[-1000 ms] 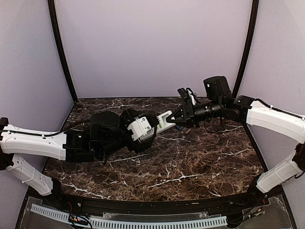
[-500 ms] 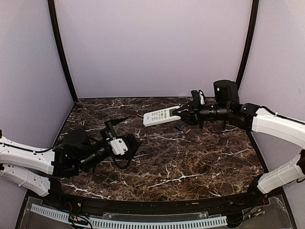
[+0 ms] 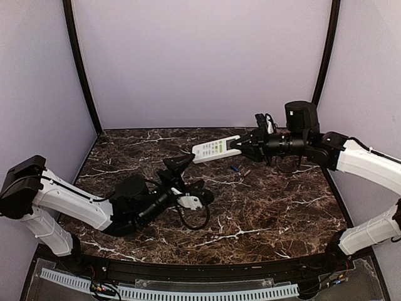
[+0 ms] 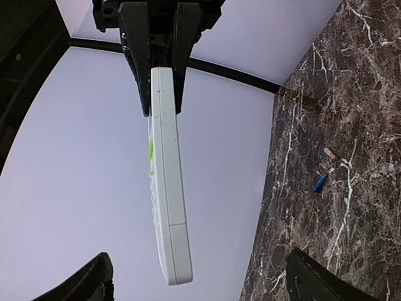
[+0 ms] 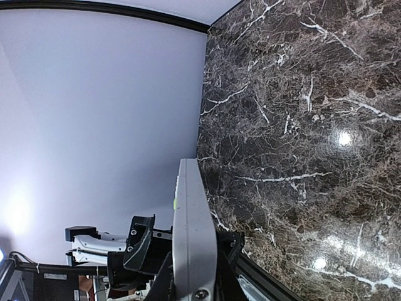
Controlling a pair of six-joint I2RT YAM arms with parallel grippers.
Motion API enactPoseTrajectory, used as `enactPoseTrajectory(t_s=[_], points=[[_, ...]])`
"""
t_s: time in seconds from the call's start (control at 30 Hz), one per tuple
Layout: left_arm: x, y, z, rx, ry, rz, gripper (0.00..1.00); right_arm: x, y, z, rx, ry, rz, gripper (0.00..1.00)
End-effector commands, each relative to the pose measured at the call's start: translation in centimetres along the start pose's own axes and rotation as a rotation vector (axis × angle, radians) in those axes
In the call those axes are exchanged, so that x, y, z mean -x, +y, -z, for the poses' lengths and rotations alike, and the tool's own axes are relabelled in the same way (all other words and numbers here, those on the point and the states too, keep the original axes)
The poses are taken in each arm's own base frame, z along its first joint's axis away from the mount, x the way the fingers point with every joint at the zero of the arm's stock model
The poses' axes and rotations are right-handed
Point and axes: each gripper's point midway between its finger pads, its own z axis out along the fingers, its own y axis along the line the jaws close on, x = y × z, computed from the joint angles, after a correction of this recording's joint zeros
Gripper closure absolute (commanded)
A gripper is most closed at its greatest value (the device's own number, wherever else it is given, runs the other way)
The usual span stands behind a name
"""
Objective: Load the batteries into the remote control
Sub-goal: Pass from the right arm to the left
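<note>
**Remote held off the marble desk, one battery lying below**

From my station I saw a desk [image 3: 269, 213] of dark brown, marble-patterned stone with white veins. It was glossy enough to throw back lamp glare in the right wrist view. Pale lilac walls closed it in on the left, far and right sides, and black curved struts [image 3: 80, 69] rose at the two far corners. A white slotted cable tray [image 3: 188, 292] ran along the near edge.

The remote control [image 3: 215, 149] showed rows of buttons, a few of them green. Any print on it was too small for me to read.

The remote hung clear of the desk over its far middle. The right tool [image 3: 238, 146] pinched it at its right end, fingers pressed onto its button face and back. Its long axis ran almost left to right, with the free end pointing left and slightly nearer. The button face was turned up toward the top camera. The left wrist view caught it edge-on, with a seam crossing the body near the free end.

The left tool [image 3: 195, 177] sat low, near and left of that free end. Its fingers were spread wide around nothing and stood apart from the remote.

A blue battery [image 3: 235, 167] lay on the desk just nearer than the remote's held end. Close beside it lay a small pale piece with an orange tip [image 4: 330, 153], too tiny for me to identify.
</note>
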Motion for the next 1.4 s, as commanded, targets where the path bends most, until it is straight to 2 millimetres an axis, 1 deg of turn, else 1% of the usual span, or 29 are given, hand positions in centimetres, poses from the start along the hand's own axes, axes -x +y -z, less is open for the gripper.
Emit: enactPoseTrajectory(t_s=[0.0,0.1,0.17,0.23,0.3,0.4,0.5,0.57,0.67,0.7,0.8,0.83,0.93,1.03,1.07,1.27,1.33,1.37], points=[[0.7,5.8,-0.9,0.260,0.017,-0.045,0.05,0.6,1.7,0.7,0.025,-0.029,0.080,1.00],[0.4,5.5,-1.4,0.286,0.031,-0.054,0.07,0.4,1.5,0.5,0.026,-0.018,0.082,1.00],[0.2,5.3,-1.7,0.302,0.039,-0.055,0.13,0.4,1.6,0.5,0.030,-0.016,0.083,1.00],[0.0,5.5,-2.0,0.333,0.052,-0.061,0.27,0.3,1.7,0.5,0.032,-0.011,0.089,1.00],[-0.4,5.9,-2.4,0.366,0.070,-0.061,0.31,0.2,1.8,0.6,0.034,-0.006,0.095,1.00],[-0.9,6.2,-2.9,0.383,0.094,-0.048,0.32,0.1,1.8,0.6,0.029,-0.001,0.098,1.00],[-0.8,6.5,-3.2,0.381,0.099,-0.011,0.27,0.1,1.5,0.7,0.013,-0.004,0.100,1.00],[-0.2,6.4,-3.3,0.369,0.090,0.006,0.24,0.2,1.4,0.6,0.008,-0.011,0.101,1.00],[1.7,6.2,-3.8,0.343,0.053,0.038,0.20,0.1,1.6,0.3,0.012,-0.010,0.112,1.00],[2.3,6.4,-4.3,0.334,0.045,0.059,0.19,0.1,1.8,0.1,0.014,-0.004,0.122,1.00],[3.9,6.7,-5.6,0.326,0.018,0.094,0.18,0.0,2.1,-0.1,0.013,-0.001,0.139,1.00],[4.1,6.8,-5.8,0.327,0.012,0.093,0.19,0.0,2.1,-0.1,0.011,-0.003,0.140,1.00],[4.7,6.2,-6.9,0.322,0.005,0.068,0.23,0.1,2.3,0.2,0.017,-0.018,0.147,1.00],[4.8,5.7,-7.5,0.313,0.007,0.062,0.31,0.0,2.4,0.5,0.014,-0.024,0.153,1.00],[4.9,5.7,-7.7,0.312,0.009,0.066,0.32,0.0,2.4,0.6,0.012,-0.027,0.155,1.00],[5.3,6.7,-8.6,0.342,0.022,0.066,0.40,-0.2,2.5,0.9,0.013,-0.032,0.158,1.00],[5.3,6.9,-8.9,0.353,0.032,0.059,0.45,-0.3,2.4,0.9,0.014,-0.029,0.154,1.00],[5.1,7.0,-8.9,0.359,0.040,0.058,0.49,-0.3,2.4,0.9,0.015,-0.029,0.152,1.00]])
